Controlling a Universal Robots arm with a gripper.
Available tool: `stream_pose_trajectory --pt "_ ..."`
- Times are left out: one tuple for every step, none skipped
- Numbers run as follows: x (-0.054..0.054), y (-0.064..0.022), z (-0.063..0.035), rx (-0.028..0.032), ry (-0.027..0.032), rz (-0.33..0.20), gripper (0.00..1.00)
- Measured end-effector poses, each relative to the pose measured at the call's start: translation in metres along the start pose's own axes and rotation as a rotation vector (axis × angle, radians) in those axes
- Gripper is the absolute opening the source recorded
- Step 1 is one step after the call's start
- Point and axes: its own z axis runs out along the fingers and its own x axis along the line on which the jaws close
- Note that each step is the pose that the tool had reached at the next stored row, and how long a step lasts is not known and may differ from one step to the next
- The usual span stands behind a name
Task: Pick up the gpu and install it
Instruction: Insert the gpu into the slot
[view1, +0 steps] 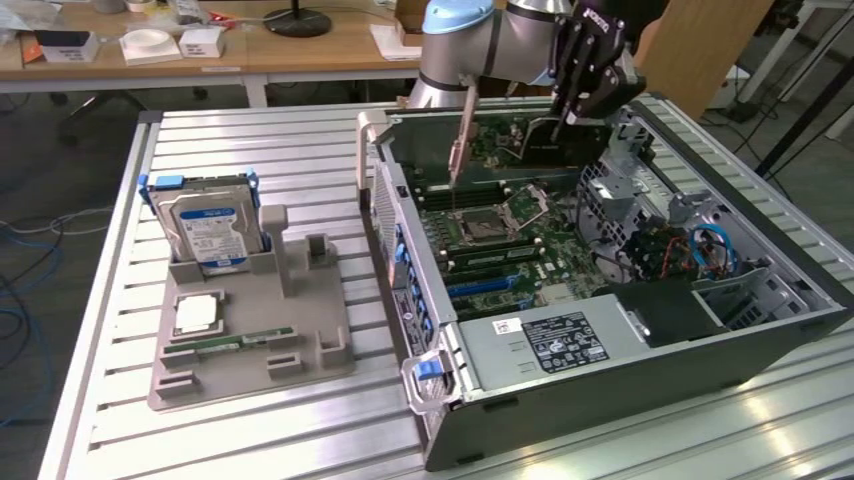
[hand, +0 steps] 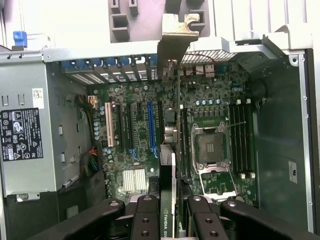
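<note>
On the table, a grey plastic parts holder (view1: 254, 350) carries a silver hard drive with blue label (view1: 207, 230). Beside it lies the open black computer case (view1: 641, 370). Farther in, over its green motherboard (view1: 487, 235), the black gripper (view1: 561, 118) (hand: 172, 206) clamps the thin green gpu card with silver end bracket (view1: 534, 145) (hand: 169, 170), held on edge.

We are in a robotics lab or workshop. We see a robot arm (view1: 467, 40) over a slotted aluminium table (view1: 267, 140), an opened computer tower (view1: 641, 385) with its motherboard (view1: 501, 250) bare, and a grey parts fixture (view1: 254, 370). Behind are wooden desks (view1: 320, 50) strewn with small boxes (view1: 150, 45), and loose cables (view1: 40, 225) lie on the floor.
</note>
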Motion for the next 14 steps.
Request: stream_pose_trajectory --pt "0.000 -0.0001 0.0016 0.0006 -0.0002 0.000 0.26" --pt "0.000 -0.0001 0.0032 0.0013 -0.0002 0.000 0.26" --pt "0.000 -0.0002 0.0050 0.0023 -0.0002 -0.001 0.26" --pt "-0.001 -0.0002 0.0066 0.0032 -0.0003 -0.002 0.26" --pt "-0.001 -0.0002 0.0082 0.0041 -0.0003 -0.003 0.26" --pt "-0.002 -0.0003 0.0097 0.0049 -0.0003 -0.005 0.26" --pt "-0.002 -0.0003 0.0111 0.0056 -0.0003 -0.008 0.26" --pt "-0.002 -0.0003 0.0126 0.0063 -0.0003 -0.010 0.26" --pt "-0.003 -0.0003 0.0142 0.0072 -0.0003 -0.013 0.26" --pt "-0.004 -0.0003 0.0156 0.0078 -0.0002 -0.015 0.26" --pt "-0.004 -0.0004 0.0170 0.0083 -0.0003 -0.017 0.26" --pt "-0.004 -0.0004 0.0183 0.0088 -0.0002 -0.020 0.26" --pt "-0.005 -0.0004 0.0194 0.0090 -0.0002 -0.022 0.26" --pt "-0.005 -0.0004 0.0204 0.0093 0.0000 -0.024 0.26"
